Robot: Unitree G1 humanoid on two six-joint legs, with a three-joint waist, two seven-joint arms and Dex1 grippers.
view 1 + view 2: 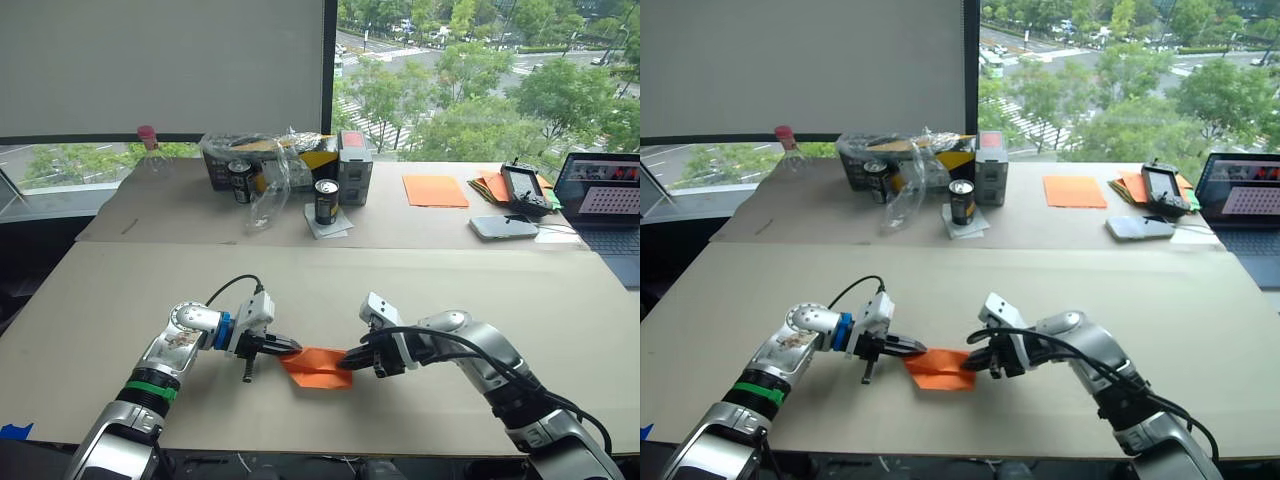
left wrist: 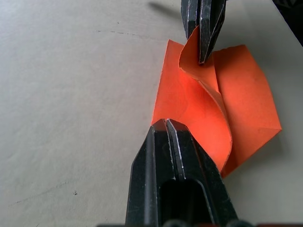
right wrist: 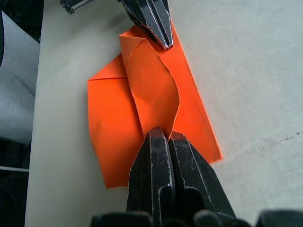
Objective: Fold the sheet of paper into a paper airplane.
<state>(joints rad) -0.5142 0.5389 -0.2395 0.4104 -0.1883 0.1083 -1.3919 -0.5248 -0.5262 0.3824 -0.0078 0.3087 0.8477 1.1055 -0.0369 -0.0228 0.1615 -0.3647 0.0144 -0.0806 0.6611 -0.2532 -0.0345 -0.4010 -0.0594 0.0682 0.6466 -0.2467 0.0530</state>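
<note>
Both grippers, left gripper (image 1: pixel 290 347) and right gripper (image 1: pixel 345 362), pinch sheet of paper (image 1: pixel 317 366); flap half-folded, airplane far from finished

Matt paper on a matt board counter, pinched by glossy black pincers.

The thin bright orange sheet of paper (image 2: pixel 246 104) looks matt and smooth, with sharp creases and one curled flap. The pale beige counter (image 1: pixel 450 290) looks like matt cardboard, faintly scuffed. The left pincer (image 2: pixel 175 156) and right pincer (image 3: pixel 165 161) have hard black fingers with a worn sheen, both pressed tight on the paper.
</note>
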